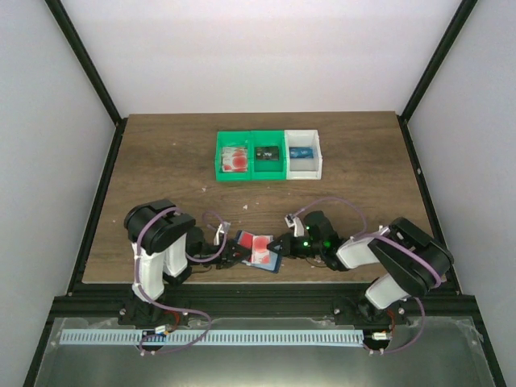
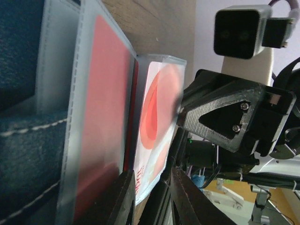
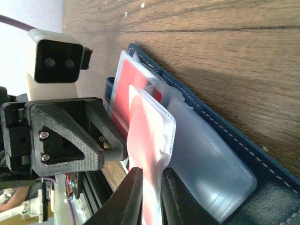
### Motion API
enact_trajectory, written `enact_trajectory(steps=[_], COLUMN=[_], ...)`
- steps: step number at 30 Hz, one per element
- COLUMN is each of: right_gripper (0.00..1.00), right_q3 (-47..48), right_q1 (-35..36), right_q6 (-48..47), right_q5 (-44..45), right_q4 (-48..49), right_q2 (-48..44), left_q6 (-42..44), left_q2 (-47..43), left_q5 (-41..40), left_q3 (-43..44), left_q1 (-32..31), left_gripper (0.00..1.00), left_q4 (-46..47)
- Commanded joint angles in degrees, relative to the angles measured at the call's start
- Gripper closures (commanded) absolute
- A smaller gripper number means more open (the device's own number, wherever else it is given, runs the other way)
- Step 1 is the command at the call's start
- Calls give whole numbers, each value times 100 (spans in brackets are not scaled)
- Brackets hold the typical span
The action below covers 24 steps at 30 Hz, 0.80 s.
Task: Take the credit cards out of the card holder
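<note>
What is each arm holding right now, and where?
Right fingers pinch a clear sleeve of the card holder at its free edge, a red-and-white card inside. Left fingers straddle a sleeved card at its edge; grip cannot be told.

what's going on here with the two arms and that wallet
Both arms are working on the open card holder at the near edge of the table. The right gripper pinches a clear sleeve holding a red-and-white card. The left gripper comes in from the opposite side, jaws slightly apart around a card end, not clearly gripping. Red cards are still in the holder. Several cards lie in the bins at the back.
</note>
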Motion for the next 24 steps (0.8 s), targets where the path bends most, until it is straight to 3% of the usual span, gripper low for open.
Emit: enact_trajectory(steps=[1,7,16,24], right_gripper=[85,99,100,99], right_q3=[125,130,137,140], right_q1=[-35,-35,-35,-34], right_q6=[12,-145,-15,19], right_q5=[63,293,194,185], right_q4=[-178,-611,-295,-239], right_q2=[85,-163,154,216], left_q6=[93,128,204,431], left_q2=[302,412,530,289], left_q5=[-373,-506,-644,-904], left_q3=[-2,-20,9,141], left_q1=[-15,-17,-167,-300], left_gripper=[75,75,72,69], left_q4=[1808,1781,1730,888])
